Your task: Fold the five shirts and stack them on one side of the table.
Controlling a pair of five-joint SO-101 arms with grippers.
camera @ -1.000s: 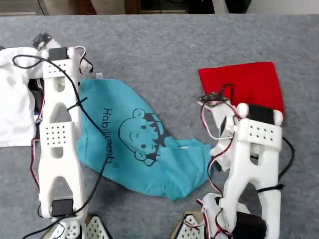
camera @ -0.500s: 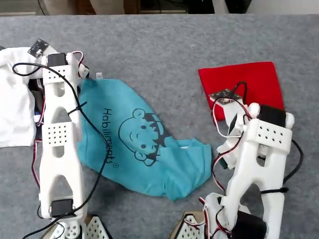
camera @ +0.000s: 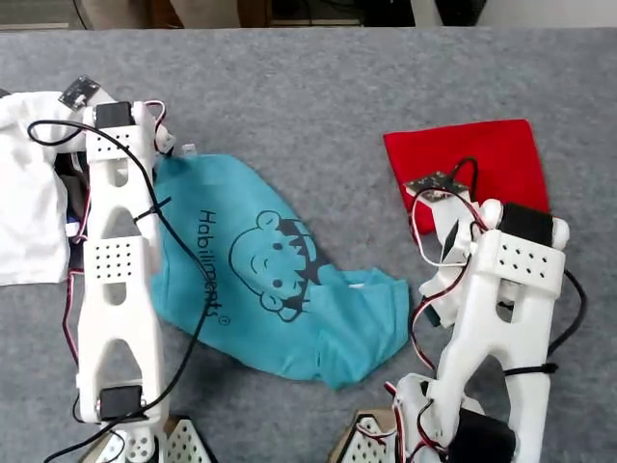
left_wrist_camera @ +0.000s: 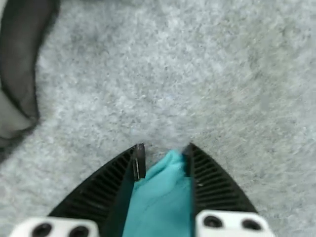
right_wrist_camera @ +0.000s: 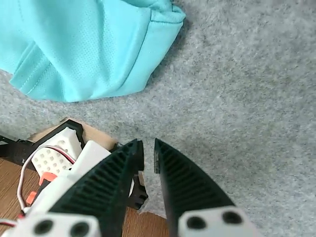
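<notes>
On the left arm [camera: 111, 260] the jaws pinch a far corner of the limp teal cartoon-print shirt [left_wrist_camera: 163, 197], which lies rumpled on the grey felt surface [camera: 318, 96] between the arms. On the right arm [camera: 501, 289] the jaws hang nearly closed and empty near its hem. Light and floppy, it would likely sag from one corner and want a second hold; the left arm covers one edge.
</notes>
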